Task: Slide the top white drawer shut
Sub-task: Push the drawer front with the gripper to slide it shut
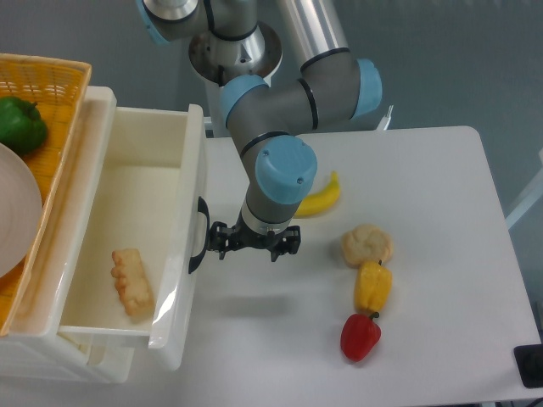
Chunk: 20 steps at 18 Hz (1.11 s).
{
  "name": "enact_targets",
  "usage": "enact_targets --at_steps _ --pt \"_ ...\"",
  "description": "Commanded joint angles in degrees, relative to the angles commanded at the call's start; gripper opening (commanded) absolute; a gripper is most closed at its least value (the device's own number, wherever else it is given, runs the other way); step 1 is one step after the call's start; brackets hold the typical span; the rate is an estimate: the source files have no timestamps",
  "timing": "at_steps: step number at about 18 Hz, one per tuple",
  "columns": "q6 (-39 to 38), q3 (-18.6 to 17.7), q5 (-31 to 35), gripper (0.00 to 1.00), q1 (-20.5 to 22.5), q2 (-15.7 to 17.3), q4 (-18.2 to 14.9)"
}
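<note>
At the far left edge, a yellow wicker basket (pixel 64 80) sits on top of the cabinet, holding a green pepper (pixel 20 124) and part of a white plate (pixel 15 212). Just right of it the top white drawer (pixel 174 254) stands pulled well out of the cabinet over the left side of the desk (pixel 441 186), its open cavity facing up and a tan, ridged pastry-like piece (pixel 131 282) lying on its floor near the front panel. The drawer's black arched handle (pixel 197 246) juts from the front panel toward the desk's middle. Below the drawer's near corner a bit of the lower white drawer (pixel 85 356) peeks out. The gripper (pixel 253 242) hangs from the grey and blue arm (pixel 284 127) just right of the handle, its left side touching or all but touching the handle; the two black fingers (pixel 222 240) stand apart with nothing between them. Behind the arm, toward the desk's middle, a yellow banana (pixel 318 197) lies partly hidden by the wrist. Further right a pale bread roll (pixel 366 244) lies near the centre, with a yellow pepper (pixel 372 287) just in front of it and a red pepper (pixel 360 336) touching that, closer to the front edge. A dark object (pixel 530 366) shows at the front right corner, cut off by the frame.
</note>
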Motion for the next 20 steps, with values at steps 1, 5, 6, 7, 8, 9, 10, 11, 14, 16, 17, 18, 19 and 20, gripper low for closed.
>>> enact_targets --at_steps 1,5,6,7,8,9,10,11,14,16,17,18,19,20 --pt "-0.1 0.0 -0.1 1.00 -0.2 0.3 -0.1" --pt "-0.4 0.0 -0.5 1.00 -1.3 0.4 -0.1" --pt "-0.4 0.0 -0.6 1.00 -1.7 0.4 0.0" --pt "-0.5 0.0 -0.6 1.00 -1.8 0.5 0.0" --pt "-0.5 0.0 -0.6 1.00 -2.3 0.6 0.0" --pt "-0.6 0.0 -0.6 1.00 -2.5 0.8 0.0" --pt "-0.6 0.0 -0.6 1.00 -2.7 0.9 0.0" --pt "-0.6 0.0 -0.6 1.00 -3.0 0.9 -0.1" --pt "-1.0 0.0 -0.6 1.00 -3.9 0.9 0.0" --pt "-1.4 0.0 -0.6 1.00 -4.2 1.0 0.0" --pt "-1.5 0.0 -0.5 1.00 -4.4 1.0 0.0" --pt "-1.5 0.0 -0.2 1.00 -4.8 1.1 0.0" --pt "-1.5 0.0 -0.2 1.00 -5.1 1.2 0.0" --pt "-1.5 0.0 -0.3 1.00 -5.2 1.3 0.0"
